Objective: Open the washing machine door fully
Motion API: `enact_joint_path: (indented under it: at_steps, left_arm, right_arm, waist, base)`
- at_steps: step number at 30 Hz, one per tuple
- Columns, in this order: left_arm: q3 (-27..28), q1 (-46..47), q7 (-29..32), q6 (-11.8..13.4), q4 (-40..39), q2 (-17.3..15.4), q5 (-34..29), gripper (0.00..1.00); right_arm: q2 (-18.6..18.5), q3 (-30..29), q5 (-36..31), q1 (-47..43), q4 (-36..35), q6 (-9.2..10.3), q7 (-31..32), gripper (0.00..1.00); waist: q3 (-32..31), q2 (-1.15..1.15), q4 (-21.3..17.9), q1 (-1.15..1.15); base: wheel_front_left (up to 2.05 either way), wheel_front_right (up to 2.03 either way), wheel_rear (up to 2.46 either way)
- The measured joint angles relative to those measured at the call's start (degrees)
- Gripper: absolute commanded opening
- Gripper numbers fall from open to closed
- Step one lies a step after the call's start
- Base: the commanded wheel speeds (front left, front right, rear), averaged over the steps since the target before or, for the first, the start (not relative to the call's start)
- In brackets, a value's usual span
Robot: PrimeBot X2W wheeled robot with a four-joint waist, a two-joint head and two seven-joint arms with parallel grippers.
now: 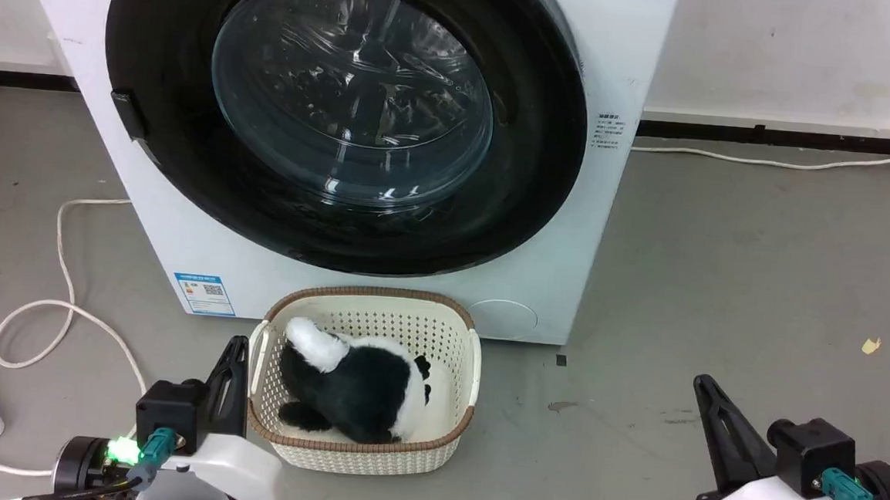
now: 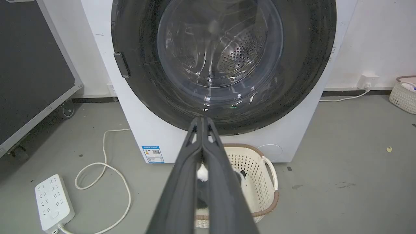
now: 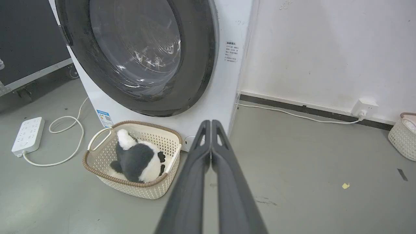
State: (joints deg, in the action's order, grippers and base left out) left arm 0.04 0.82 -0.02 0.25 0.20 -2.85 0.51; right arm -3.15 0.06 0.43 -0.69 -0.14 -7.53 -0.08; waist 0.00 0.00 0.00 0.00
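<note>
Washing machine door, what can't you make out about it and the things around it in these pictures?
- washing machine door: top cut off by the upper edge in all three views.
- drum: contents blurred by reflections on the glass, all views.
- blue label: print too small, every view.
- basket: left wrist view, partly hidden behind the shut left tool.

Grey concrete floor point(image 1: 722, 259), scuffed. White plaster wall point(image 1: 774, 46) upper right, black skirting strip point(image 1: 769, 136) at base. Black wheeled metal-edged case point(image 2: 32, 65) upper left, left wrist view. White plastic power strip point(image 2: 53, 203) lower left.
</note>
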Motion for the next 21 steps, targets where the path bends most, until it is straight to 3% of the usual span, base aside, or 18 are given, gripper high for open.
enact_joint_path:
  at_steps: [21]
  left_arm:
    - [0.0,0.0,0.0,0.0,0.0,0.0,0.0,0.00]
  right_arm:
    - [0.0,0.0,0.0,0.0,0.0,0.00,0.0,0.00]
  waist:
    - [0.0,0.00,0.0,0.00]
  base:
    - [0.00,0.00,0.00]
